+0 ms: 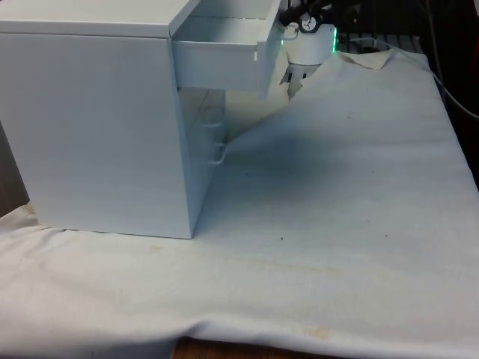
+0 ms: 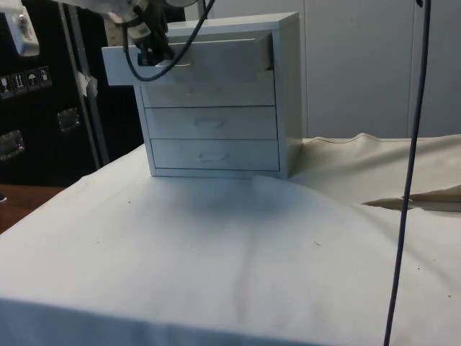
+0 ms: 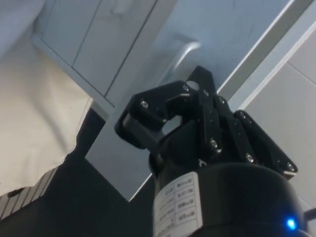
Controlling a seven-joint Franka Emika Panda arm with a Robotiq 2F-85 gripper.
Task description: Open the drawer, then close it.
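The white chest of drawers (image 2: 216, 101) stands on the white tablecloth (image 2: 216, 252), and its top drawer (image 2: 187, 61) is pulled well out while the three lower ones sit flush. The black gripper (image 2: 151, 50) is right at that drawer's front by the handle (image 3: 180, 52), its fingers drawn close together.

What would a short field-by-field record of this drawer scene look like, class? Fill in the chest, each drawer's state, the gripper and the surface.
chest: white chest, four drawers, on the cloth
top drawer: top drawer pulled out
lower drawers: both middle drawers and bottom drawer shut
gripper: gripper at the top drawer's front, by its handle
jaws: close together, nothing seen between them
task stage: drawer open, not yet closed
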